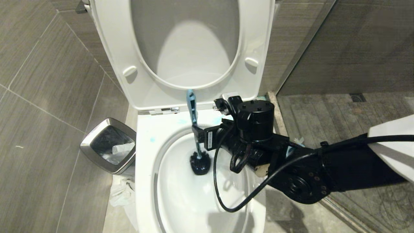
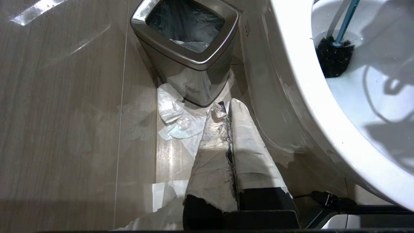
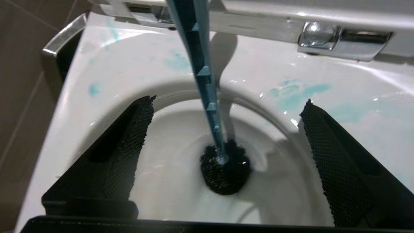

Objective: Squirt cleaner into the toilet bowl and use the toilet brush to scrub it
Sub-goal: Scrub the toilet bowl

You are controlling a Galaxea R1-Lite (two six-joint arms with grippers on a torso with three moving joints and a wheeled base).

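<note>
My right pincer [image 3: 226,129] gapes wide around the toilet brush [image 3: 207,97], touching nothing; unsupported, the handle could topple across the toilet bowl [image 3: 123,71] rim

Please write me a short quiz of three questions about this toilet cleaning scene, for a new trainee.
1. True or false: the right gripper is clamped on the toilet brush.
2. Where does the brush head rest? A) in the toilet bowl B) in the waste bin C) on the floor
3. What colour are the cleaner smears on the rim?

Key: 1 false, its fingers stand wide apart around the handle; 2 A; 3 pale blue.
</note>
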